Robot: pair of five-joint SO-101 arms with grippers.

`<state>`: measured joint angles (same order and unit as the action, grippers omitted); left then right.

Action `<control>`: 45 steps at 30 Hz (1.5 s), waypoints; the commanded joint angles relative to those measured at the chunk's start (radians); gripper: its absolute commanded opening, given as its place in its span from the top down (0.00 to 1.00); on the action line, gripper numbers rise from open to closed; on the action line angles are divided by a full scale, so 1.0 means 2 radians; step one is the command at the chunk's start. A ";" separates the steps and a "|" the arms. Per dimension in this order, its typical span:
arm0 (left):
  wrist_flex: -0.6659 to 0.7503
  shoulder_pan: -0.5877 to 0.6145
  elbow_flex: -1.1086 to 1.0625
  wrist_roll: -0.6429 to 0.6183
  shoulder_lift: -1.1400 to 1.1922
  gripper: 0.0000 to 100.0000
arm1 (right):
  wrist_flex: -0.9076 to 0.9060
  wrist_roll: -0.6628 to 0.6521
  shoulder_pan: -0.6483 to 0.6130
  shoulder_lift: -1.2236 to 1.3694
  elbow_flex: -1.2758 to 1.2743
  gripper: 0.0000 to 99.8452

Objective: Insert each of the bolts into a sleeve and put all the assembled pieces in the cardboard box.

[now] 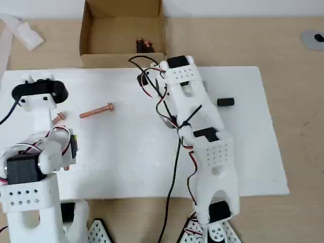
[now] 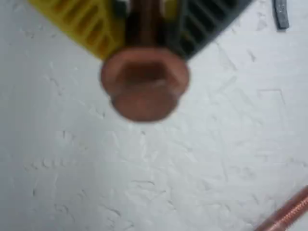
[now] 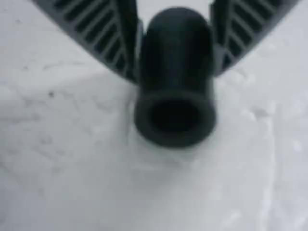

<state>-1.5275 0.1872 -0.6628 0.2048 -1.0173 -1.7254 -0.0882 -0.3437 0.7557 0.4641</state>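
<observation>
My left gripper (image 2: 144, 29) is shut on a copper bolt (image 2: 144, 84), whose hexagonal head points at the camera just above the white foam mat. In the high view this gripper (image 1: 56, 117) sits at the mat's left side. A second copper bolt (image 1: 96, 110) lies loose just to its right, its threaded shank (image 2: 288, 214) also showing in the left wrist view. My right gripper (image 3: 175, 38) is shut on a black sleeve (image 3: 175, 96) with its open bore facing the camera, resting against the mat. Seen from above, that gripper (image 1: 146, 80) is near the mat's far edge, below the cardboard box (image 1: 85, 35).
Inside the box lie assembled pieces (image 1: 143, 45). Another black sleeve (image 1: 226, 102) rests on the mat to the right of the right arm. The white foam mat (image 1: 126, 162) covers most of the table. A grey disc (image 1: 313, 39) sits at the far right.
</observation>
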 commanded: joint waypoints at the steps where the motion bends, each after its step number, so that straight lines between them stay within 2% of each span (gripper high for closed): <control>1: -0.002 -0.004 0.009 0.002 -0.008 0.99 | -0.011 0.004 0.001 0.051 -0.033 0.99; 6: -0.002 -0.004 0.009 0.002 -0.009 0.99 | -0.013 0.007 0.000 0.043 -0.022 0.99; 11: 0.002 -0.004 0.029 0.002 -0.009 0.99 | -0.031 0.040 0.000 -0.046 0.020 0.99; 17: 0.002 -0.007 0.130 0.003 -0.008 0.99 | -0.031 0.058 0.001 -0.291 0.013 0.99; 22: 0.002 -0.008 0.162 0.003 -0.008 0.99 | -0.025 0.054 -0.001 -0.498 -0.030 0.99; 28: 0.006 -0.008 0.164 0.003 -0.008 0.99 | -0.010 0.025 0.000 -0.689 -0.142 0.99; 35: 0.067 -0.008 0.165 0.000 -0.009 0.99 | 0.021 0.015 0.000 -0.909 -0.275 0.99; 40: 0.121 -0.012 0.162 -0.002 -0.008 0.99 | 0.107 0.015 0.000 -1.081 -0.418 0.99; 45: 0.188 -0.078 0.160 -0.025 -0.007 0.99 | 0.199 0.014 0.000 -1.219 -0.603 0.99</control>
<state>-1.2359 0.1105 -0.4005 0.1803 -1.0203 -1.4339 -0.0499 -0.3498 -1.5505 -0.5516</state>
